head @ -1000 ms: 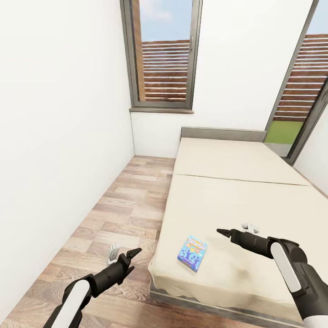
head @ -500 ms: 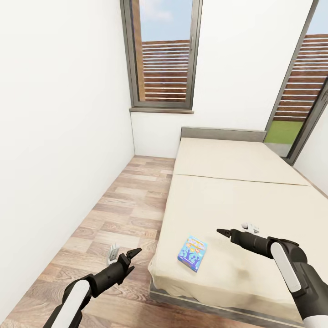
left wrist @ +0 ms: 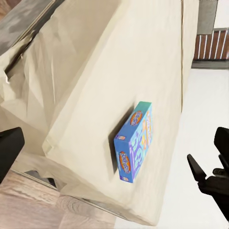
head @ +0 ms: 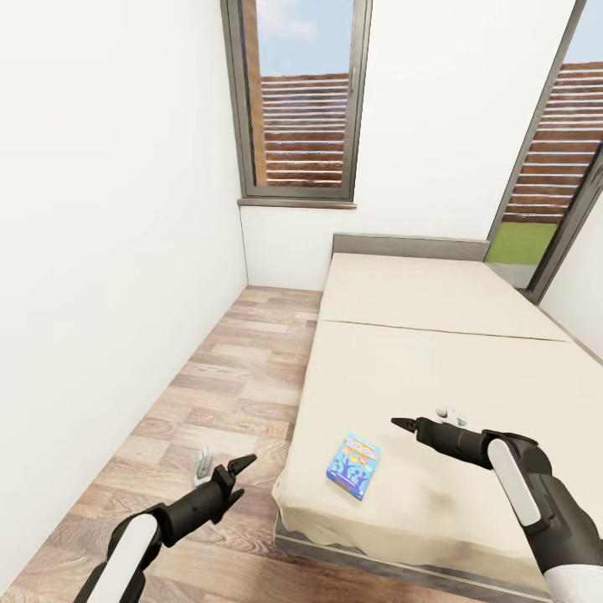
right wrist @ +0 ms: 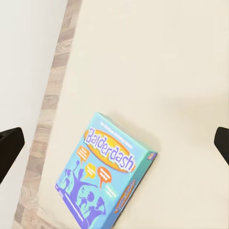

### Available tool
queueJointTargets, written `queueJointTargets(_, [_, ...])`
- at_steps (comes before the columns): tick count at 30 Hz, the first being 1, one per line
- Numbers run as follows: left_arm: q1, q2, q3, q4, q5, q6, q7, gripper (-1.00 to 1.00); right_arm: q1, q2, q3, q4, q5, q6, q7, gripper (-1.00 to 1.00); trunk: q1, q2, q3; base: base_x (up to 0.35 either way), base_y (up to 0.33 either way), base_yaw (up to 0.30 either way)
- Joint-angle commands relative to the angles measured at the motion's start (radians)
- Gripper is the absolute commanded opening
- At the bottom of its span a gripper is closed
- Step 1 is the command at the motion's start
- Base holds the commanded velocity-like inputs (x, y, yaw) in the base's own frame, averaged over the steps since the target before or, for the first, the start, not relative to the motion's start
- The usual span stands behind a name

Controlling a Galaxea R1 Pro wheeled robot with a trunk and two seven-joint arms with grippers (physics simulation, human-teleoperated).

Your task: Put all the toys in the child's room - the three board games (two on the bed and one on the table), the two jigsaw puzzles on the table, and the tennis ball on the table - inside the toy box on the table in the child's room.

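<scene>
Fingers spread wide, empty, above the blue board game.

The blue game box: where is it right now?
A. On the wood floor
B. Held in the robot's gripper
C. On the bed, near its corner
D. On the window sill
C. The blue game box lies flat on the beige bed near its front corner, with both grippers apart from it.

A low bed with a plain beige mattress is seen, on which a blue board game is laid flat near its corner.
</scene>
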Motion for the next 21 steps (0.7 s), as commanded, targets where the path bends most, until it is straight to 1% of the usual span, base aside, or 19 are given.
queueJointTargets(1, [0.000, -0.001, 0.006, -0.006, 0.000, 0.011, -0.002, 1.00, -0.006, 0.003, -0.003, 0.006, 0.006, 0.005, 0.007, 1.00, 0.000, 0.000, -0.001, 0.000, 0.000, 0.000])
queueJointTargets(8, [0.003, 0.000, 0.013, -0.032, 0.007, 0.039, 0.002, 1.00, -0.035, 0.008, -0.003, 0.045, 0.004, 0.009, 0.006, 1.00, 0.000, 0.000, -0.001, 0.000, 0.000, 0.000])
queueJointTargets(18, [0.004, 0.001, 0.017, -0.038, 0.010, 0.045, 0.005, 1.00, -0.043, 0.011, -0.003, 0.101, 0.003, 0.014, 0.004, 1.00, 0.000, 0.000, -0.001, 0.000, 0.000, 0.000])
queueJointTargets(21, [0.004, 0.001, 0.017, -0.039, 0.010, 0.046, 0.005, 1.00, -0.044, 0.011, -0.004, 0.104, 0.003, 0.014, 0.004, 1.00, 0.000, 0.000, -0.001, 0.000, 0.000, 0.000])
